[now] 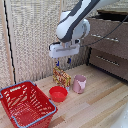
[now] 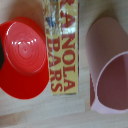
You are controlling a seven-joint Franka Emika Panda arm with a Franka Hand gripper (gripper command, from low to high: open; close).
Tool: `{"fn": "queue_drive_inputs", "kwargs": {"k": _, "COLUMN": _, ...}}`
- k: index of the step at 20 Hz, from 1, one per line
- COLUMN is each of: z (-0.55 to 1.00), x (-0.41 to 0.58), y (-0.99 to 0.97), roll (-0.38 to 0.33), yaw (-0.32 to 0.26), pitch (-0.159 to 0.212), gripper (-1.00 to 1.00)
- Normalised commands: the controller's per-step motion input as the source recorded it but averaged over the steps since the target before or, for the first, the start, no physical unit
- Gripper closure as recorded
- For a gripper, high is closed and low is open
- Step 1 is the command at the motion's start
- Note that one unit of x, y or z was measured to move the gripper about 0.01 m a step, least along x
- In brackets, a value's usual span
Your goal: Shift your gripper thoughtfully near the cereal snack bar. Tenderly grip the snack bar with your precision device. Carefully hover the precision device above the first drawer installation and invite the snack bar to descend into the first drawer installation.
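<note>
The white arm reaches in from the upper right of the exterior view, wrist bent so the gripper (image 1: pixel 63 62) points straight down above the cereal snack bar (image 1: pixel 61 77). Its dark fingers (image 1: pixel 68 61) hang apart, clear of the packet. The bar stands on the wooden worktop (image 1: pixel 95 102), between the red bowl (image 1: pixel 58 93) and the pink cup (image 1: pixel 79 83).

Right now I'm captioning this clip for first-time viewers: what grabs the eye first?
The red plastic basket in the near corner at the exterior view's left dominates. Behind it, the gripper hangs just above the upright cereal snack bar, flanked by a red bowl and pink cup.
</note>
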Motion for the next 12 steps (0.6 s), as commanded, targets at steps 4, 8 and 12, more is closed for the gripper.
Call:
{"fn": "queue_drive_inputs", "kwargs": {"k": 4, "z": -0.35, "x": 0.232, "y": -0.02, "roll": 0.0, "yaw": 0.0, "pitch": 0.037, "gripper": -1.0}}
{"fn": "queue_drive_inputs", "kwargs": {"k": 8, "z": -0.36, "x": 0.259, "y": 0.0, "roll": -0.015, "yaw": 0.003, "pitch": 0.004, "gripper": -1.0}}
{"fn": "queue_drive_inputs", "kwargs": {"k": 12, "z": -0.3, "x": 0.211, "y": 0.0, "roll": -0.049, "yaw": 0.006, "pitch": 0.0, "gripper": -1.0}}
